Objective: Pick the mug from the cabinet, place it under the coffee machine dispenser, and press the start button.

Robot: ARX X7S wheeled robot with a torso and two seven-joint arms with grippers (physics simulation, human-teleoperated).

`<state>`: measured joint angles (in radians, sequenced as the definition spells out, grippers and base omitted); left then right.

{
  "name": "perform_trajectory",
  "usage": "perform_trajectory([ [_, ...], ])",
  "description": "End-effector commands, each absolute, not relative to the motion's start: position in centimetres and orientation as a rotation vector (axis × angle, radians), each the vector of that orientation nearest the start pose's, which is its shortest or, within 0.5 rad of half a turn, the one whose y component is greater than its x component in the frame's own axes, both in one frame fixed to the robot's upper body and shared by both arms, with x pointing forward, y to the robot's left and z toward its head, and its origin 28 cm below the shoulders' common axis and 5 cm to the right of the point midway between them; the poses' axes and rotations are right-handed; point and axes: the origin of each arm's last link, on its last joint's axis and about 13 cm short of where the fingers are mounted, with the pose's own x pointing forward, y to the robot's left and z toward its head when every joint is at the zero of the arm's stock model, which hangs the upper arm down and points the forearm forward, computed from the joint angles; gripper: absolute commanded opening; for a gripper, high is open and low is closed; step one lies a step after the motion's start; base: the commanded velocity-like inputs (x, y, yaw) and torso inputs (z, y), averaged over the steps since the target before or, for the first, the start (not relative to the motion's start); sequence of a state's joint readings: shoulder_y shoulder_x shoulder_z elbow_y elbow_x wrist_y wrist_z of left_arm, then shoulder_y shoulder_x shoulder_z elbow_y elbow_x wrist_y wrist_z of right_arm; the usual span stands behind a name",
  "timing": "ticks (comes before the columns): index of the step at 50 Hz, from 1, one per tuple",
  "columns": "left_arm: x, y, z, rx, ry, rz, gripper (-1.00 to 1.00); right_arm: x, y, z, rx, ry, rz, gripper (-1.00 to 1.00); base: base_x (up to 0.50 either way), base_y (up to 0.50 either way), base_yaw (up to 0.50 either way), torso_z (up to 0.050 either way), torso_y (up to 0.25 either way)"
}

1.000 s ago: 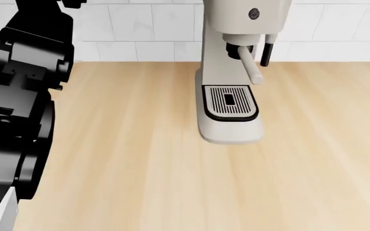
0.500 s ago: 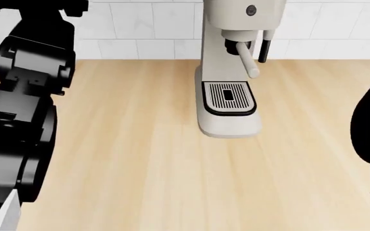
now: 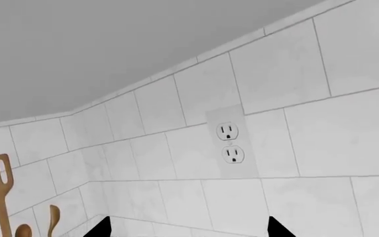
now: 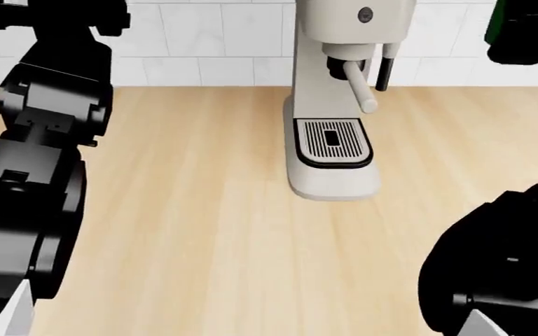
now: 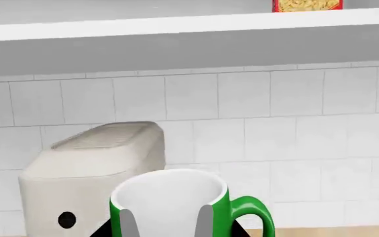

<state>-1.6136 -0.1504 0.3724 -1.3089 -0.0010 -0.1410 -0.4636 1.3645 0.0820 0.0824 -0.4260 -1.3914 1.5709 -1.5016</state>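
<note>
My right gripper (image 5: 166, 224) grips the mug (image 5: 176, 205) upright, mouth up, handle sticking sideways. My left gripper is open and empty.

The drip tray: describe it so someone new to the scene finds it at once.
Start at the cream coffee machine standing against the tiled wall at the back of the wooden counter. The drip tray is the black slotted plate on its base, under the dispenser. Nothing else there is dark, flat and grooved.

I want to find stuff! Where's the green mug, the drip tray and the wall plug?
mug (image 5: 246, 210): right wrist view, on its green handle.
drip tray (image 4: 333, 139): head view, on the black slotted grate.
wall outlet (image 3: 229, 143): left wrist view, between its two sockets.
</note>
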Motion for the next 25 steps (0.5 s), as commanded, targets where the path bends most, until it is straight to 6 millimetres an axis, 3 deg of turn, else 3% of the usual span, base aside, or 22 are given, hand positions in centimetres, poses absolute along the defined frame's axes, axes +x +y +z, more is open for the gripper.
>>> perform_trajectory([
  [1, 43.7, 26.8, 30.3, 0.341, -0.212, 0.591, 1.0, 21.8, -19.5, 30.6, 0.096, -0.067, -0.001, -1.0, 0.0, 0.0, 0.0, 0.0, 0.0],
  [17, 43.7, 26.8, 30.0, 0.339, -0.204, 0.592, 1.0, 21.6, -19.7, 26.4, 0.13, 0.075, 0.026, -1.0, 0.0, 0.0, 0.0, 0.0, 0.001],
  [25, 43.7, 26.9, 29.7, 0.337, -0.199, 0.592, 1.0, 21.2, -19.1, 25.4, 0.123, 0.071, 0.059, -1.0, 0.0, 0.0, 0.0, 0.0, 0.001],
])
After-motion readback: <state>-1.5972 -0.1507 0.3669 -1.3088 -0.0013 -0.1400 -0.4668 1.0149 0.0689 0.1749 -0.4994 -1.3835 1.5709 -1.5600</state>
